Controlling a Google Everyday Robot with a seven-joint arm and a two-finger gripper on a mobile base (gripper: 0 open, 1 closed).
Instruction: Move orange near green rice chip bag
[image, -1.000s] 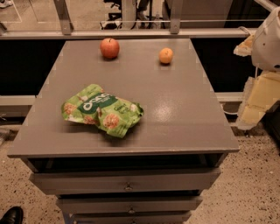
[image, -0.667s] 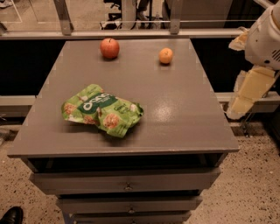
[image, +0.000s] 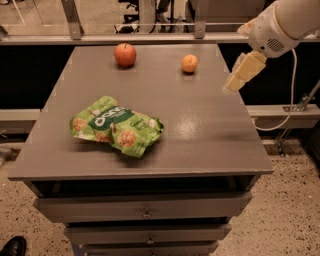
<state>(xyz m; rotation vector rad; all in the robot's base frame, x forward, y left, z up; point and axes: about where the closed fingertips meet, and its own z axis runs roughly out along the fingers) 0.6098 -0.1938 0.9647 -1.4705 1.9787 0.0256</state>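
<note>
At upper right, the gripper (image: 234, 84) hovers beside the table (image: 215, 135), clenched or released I cannot tell. Upper centre, the orange (image: 189, 63) lies well apart from the green rice chip bag (image: 116, 126). Approach step, probably; next it must reach left over the fruit.

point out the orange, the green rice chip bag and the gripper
orange (image: 189, 63), camera view, centre of the fruit
green rice chip bag (image: 116, 125), camera view, on its dark label
gripper (image: 231, 87), camera view, at its tip, hanging right of the orange
</note>
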